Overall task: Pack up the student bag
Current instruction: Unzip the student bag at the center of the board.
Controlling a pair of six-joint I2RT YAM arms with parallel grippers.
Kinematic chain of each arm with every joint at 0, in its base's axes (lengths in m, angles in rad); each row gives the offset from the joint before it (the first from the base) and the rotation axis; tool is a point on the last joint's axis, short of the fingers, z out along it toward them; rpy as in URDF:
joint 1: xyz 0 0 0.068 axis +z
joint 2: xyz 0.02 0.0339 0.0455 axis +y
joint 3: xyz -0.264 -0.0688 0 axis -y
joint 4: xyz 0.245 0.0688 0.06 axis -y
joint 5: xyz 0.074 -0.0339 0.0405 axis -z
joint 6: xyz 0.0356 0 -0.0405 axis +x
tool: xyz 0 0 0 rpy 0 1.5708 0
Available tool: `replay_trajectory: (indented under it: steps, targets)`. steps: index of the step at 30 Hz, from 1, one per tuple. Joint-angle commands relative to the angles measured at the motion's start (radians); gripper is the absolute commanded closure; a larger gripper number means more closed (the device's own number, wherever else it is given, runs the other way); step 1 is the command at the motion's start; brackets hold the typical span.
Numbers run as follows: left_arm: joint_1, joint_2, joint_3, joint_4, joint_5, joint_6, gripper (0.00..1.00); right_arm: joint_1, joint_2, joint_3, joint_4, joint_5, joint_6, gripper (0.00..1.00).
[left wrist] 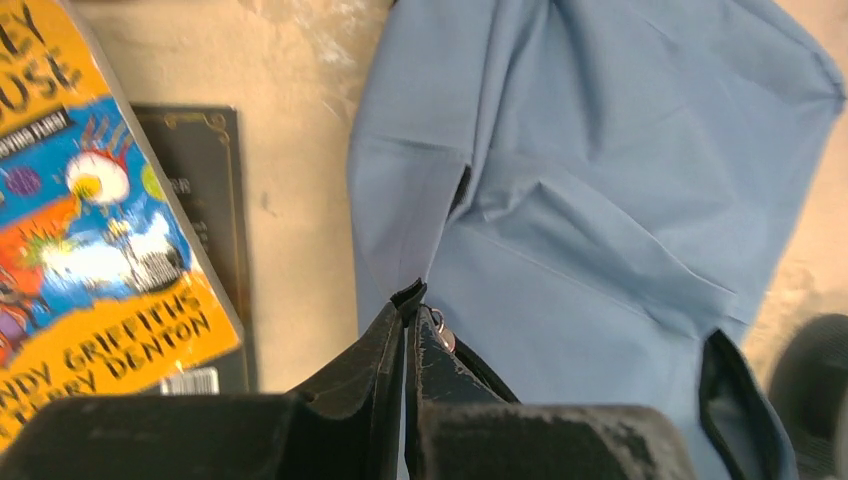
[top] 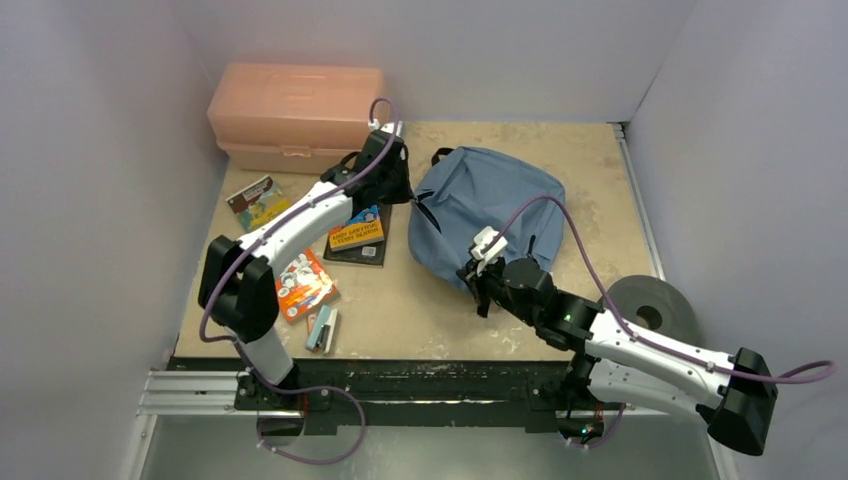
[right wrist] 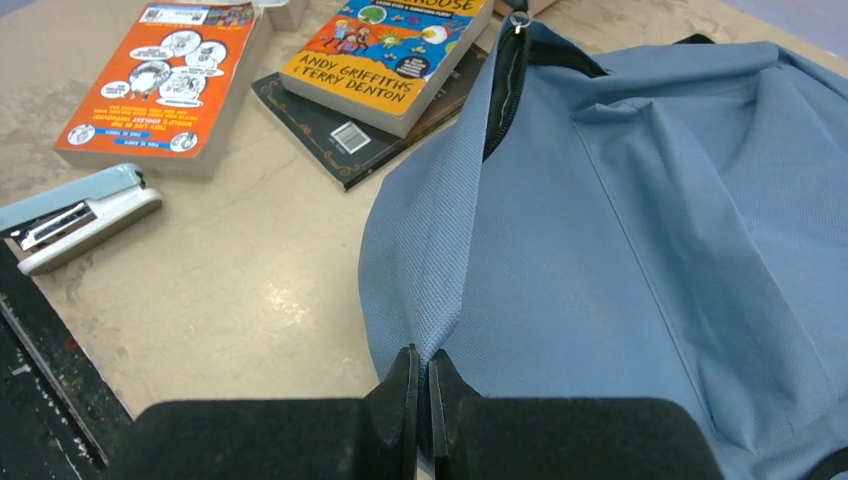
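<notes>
The student bag, dusty-blue fabric, lies at the table's middle right. My left gripper is at its far left corner. In the left wrist view the left gripper is shut on a black tab at the end of the bag's zip, with a metal ring beside the jaws. My right gripper is at the bag's near edge. In the right wrist view the right gripper is shut on a pinched fold of the bag's fabric. The zip gapes slightly, showing dark lining.
Left of the bag a yellow-and-blue book lies on a black book. An orange book, a stapler and another book lie further left. A salmon-pink box stands at the back left. A grey roll sits on the table's near right corner.
</notes>
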Motion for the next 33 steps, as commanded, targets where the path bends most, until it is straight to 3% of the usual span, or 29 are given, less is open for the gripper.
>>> replay_trajectory:
  steps: [1, 10, 16, 20, 23, 25, 28, 29, 31, 33]
  targets:
    - [0.029, 0.115, 0.179, 0.067, -0.198, 0.192, 1.00, 0.020, 0.031, 0.000, -0.010, -0.033, -0.023, 1.00]
    - [0.029, 0.411, 0.499, -0.007, -0.240, 0.321, 1.00, 0.045, 0.036, -0.005, -0.001, -0.110, -0.024, 1.00]
    - [0.029, 0.378, 0.545, -0.098, -0.125, 0.275, 1.00, 0.044, 0.080, 0.010, 0.004, -0.065, 0.032, 1.00]
    - [0.040, 0.281, 0.565, -0.298, -0.064, 0.217, 0.59, 0.043, 0.152, 0.015, 0.005, -0.013, 0.177, 1.00]
    - [0.057, 0.074, 0.343, -0.230, 0.016, 0.143, 0.39, 0.038, 0.213, 0.020, 0.003, 0.082, 0.272, 0.98]
    - [0.073, -0.080, 0.153, -0.140, 0.107, 0.049, 0.27, 0.037, 0.239, 0.034, 0.009, 0.047, 0.271, 0.88]
    - [0.066, -0.257, -0.155, 0.079, 0.317, -0.167, 0.19, 0.033, 0.255, 0.065, -0.052, 0.047, 0.346, 0.47]
    - [0.056, -0.287, -0.254, 0.182, 0.388, -0.265, 0.18, 0.031, 0.256, 0.070, -0.063, -0.002, 0.350, 0.40]
    - [0.015, -0.298, -0.394, 0.326, 0.455, -0.429, 0.19, 0.030, 0.252, 0.069, -0.058, -0.068, 0.352, 0.28]
    - [-0.047, -0.287, -0.405, 0.336, 0.429, -0.459, 0.19, 0.030, 0.254, 0.096, -0.099, -0.041, 0.383, 0.20]
